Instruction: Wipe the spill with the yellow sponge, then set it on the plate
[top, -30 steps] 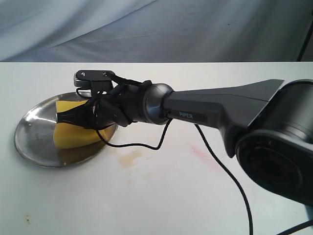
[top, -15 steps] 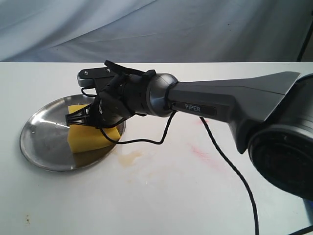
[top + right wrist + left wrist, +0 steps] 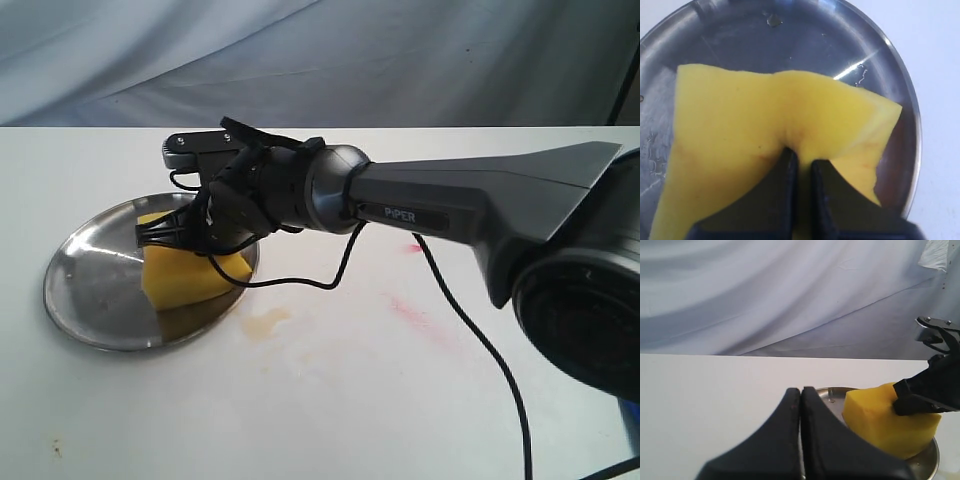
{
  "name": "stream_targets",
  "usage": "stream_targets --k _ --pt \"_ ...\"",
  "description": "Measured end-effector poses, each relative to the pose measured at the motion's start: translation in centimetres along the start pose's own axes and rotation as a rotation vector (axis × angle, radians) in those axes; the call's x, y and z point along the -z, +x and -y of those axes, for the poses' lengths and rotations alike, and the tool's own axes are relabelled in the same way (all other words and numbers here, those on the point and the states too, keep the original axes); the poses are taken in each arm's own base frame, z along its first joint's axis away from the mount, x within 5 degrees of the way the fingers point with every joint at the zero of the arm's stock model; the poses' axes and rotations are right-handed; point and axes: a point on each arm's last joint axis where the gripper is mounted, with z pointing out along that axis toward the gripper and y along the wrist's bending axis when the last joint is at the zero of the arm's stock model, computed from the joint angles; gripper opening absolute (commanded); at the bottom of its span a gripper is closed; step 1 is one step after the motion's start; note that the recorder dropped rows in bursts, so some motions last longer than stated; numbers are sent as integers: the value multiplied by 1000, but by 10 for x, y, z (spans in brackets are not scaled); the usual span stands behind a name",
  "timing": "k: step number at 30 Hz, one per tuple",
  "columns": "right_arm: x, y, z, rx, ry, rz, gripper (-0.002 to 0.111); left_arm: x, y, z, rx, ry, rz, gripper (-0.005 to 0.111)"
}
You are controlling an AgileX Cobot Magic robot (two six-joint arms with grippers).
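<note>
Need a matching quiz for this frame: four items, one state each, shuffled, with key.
Items:
1. yellow sponge
2. plate
3. spill
4. left gripper

States:
A. shut, holding nothing
B. pale tan blotch on the table, just off the rim
C. pinched by the right gripper
D. shiny steel, under the yellow sponge

Pairs: 1-C, 2-D, 3-B, 4-A
</note>
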Motion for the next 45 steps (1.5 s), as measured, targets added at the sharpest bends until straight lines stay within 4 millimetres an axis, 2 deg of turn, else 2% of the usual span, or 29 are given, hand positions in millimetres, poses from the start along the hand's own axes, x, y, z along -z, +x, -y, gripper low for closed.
stream_targets --k 2,3,5,7,11,15,18,20,24,30,31,35,37,40,45 --pt "0 0 -1 -4 -6 5 16 0 0 0 0 0 0 1" --pt "0 -1 -1 -4 -7 6 30 0 0 0 0 0 0 1" --pt "0 -1 -1 -8 -14 8 48 0 0 0 0 0 0 1" --pt "0 -2 -2 -14 -25 17 55 0 0 0 0 0 0 1" --pt "9 -9 -4 -21 -47 50 55 0 0 0 0 0 0 1" --pt "51 -34 -4 -5 -72 131 54 0 0 0 0 0 0 1" --pt "85 -42 4 10 -77 182 50 0 0 0 0 0 0 1" --pt "123 -43 18 8 -85 231 47 0 0 0 0 0 0 1" --pt "163 -31 50 -12 -80 288 42 0 0 0 0 0 0 1" --pt "226 -9 124 -120 -3 408 26 0 0 0 0 0 0 1" --pt "235 -3 141 -147 30 425 24 0 0 0 0 0 0 1" --pt "281 20 186 -230 125 533 15 0 0 0 0 0 0 1" --pt "306 33 201 -258 169 600 10 0 0 0 0 0 0 1" --pt "335 52 213 -272 218 696 3 0 0 0 0 0 0 1" --pt "370 85 214 -272 252 846 0 0 0 0 0 0 0 1"
